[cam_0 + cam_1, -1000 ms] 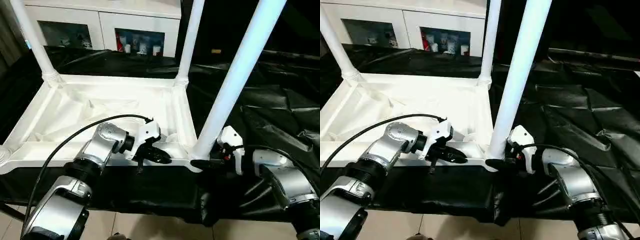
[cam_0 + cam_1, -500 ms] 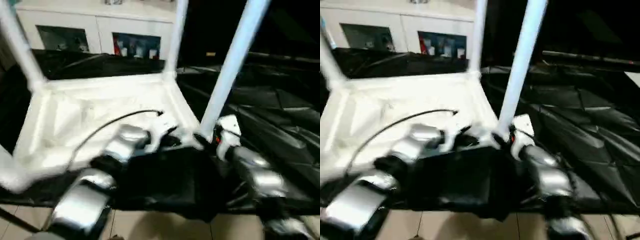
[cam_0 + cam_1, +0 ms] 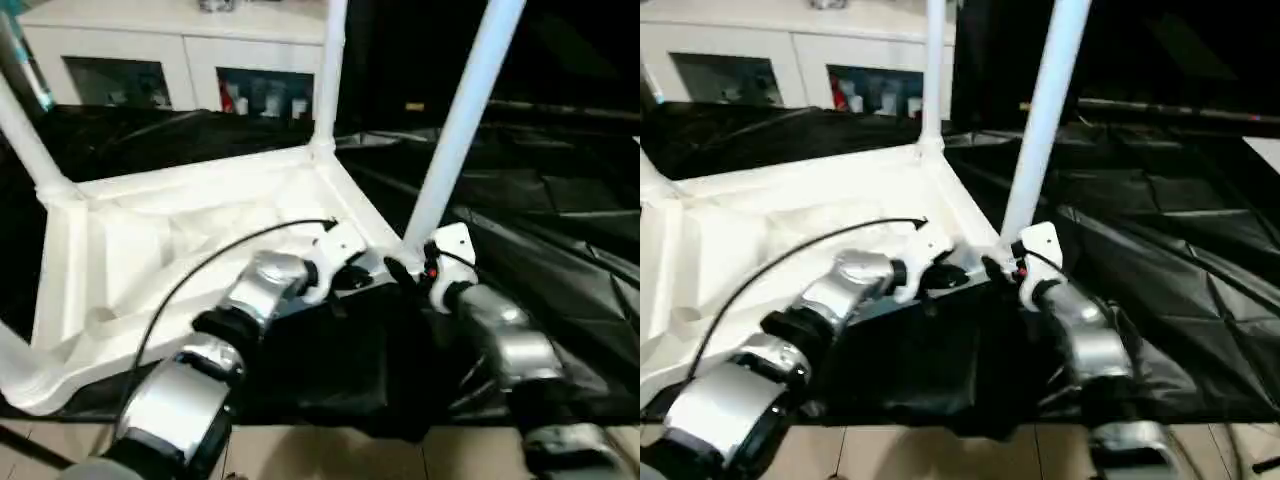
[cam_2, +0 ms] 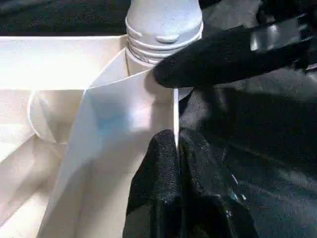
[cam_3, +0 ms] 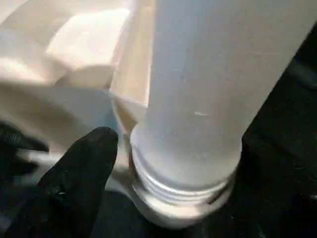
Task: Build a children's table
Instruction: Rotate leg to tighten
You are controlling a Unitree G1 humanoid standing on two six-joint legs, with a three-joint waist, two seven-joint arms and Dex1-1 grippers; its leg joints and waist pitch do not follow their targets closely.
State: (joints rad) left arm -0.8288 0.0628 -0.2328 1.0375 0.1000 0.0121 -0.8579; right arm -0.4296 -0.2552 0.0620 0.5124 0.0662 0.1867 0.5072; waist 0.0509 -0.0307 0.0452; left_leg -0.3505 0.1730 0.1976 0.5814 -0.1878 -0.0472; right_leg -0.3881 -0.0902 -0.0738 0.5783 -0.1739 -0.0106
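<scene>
- While the tabletop (image 3: 190, 235) lies underside up on the black-draped surface (image 3: 560, 240), treat its near right corner as the reference point for all positions.
- Leg (image 3: 455, 130) stands in that corner's socket (image 4: 163, 34); threads show at its base, so it is judged not fully seated.
- Two more legs rise from the far corners, and a fourth shows at the near left corner.
- Left tool (image 4: 176, 148): fingers closed together, pinching the thin rim wall just beside the corner.
- Right tool (image 3: 405, 272): at the leg's base on the side away from the tabletop. One finger (image 5: 79, 168) lies against the socket collar; the jaws are about half open, not gripping the leg.
- Step in hand, as judged: seating the leg. Keep the rim pinned so the tabletop cannot slide; hold the leg low, near the collar, and turn it about the socket axis to screw it in.
- Edges: the corner sits close to the surface's near edge, with floor (image 3: 330, 455) below; avoid pulling toward it.
- Open room: the cloth beyond the corner, away from the tabletop, gives space for the right arm.
</scene>
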